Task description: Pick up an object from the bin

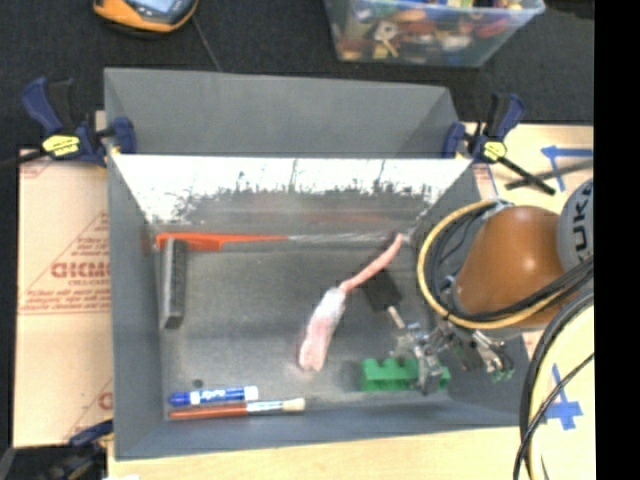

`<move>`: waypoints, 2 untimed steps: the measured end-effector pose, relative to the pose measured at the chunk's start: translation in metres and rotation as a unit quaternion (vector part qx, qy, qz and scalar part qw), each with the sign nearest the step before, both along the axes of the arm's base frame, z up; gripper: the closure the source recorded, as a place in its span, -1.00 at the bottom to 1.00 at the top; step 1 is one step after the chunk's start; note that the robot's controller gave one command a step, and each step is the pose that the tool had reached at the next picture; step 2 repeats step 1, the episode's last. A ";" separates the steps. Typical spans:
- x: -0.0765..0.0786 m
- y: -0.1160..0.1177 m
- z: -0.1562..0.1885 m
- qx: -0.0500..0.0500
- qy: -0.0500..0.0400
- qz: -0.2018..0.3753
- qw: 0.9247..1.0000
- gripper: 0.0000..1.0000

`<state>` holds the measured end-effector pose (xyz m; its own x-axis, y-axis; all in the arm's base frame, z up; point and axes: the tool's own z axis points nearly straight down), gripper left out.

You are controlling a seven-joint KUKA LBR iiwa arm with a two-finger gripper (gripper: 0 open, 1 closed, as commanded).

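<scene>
We take the hand point(428, 356), low beside the green block point(388, 373), as approaching (clenched or released, we cannot tell); next it needs centring.

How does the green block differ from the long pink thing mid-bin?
The green block is short and boxy; the pink thing is long, limp and curved. The green block lies right beside the gripper; the pink thing runs diagonally, farther from it. Both rest on the bin floor.
</scene>
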<state>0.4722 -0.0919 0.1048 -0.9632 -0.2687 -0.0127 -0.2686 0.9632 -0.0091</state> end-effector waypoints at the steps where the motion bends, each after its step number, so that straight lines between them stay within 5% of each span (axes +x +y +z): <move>1: 0.002 -0.001 0.045 -0.001 -0.003 -0.001 1.000 1.00; 2: 0.002 -0.001 0.045 -0.001 -0.003 -0.001 1.000 1.00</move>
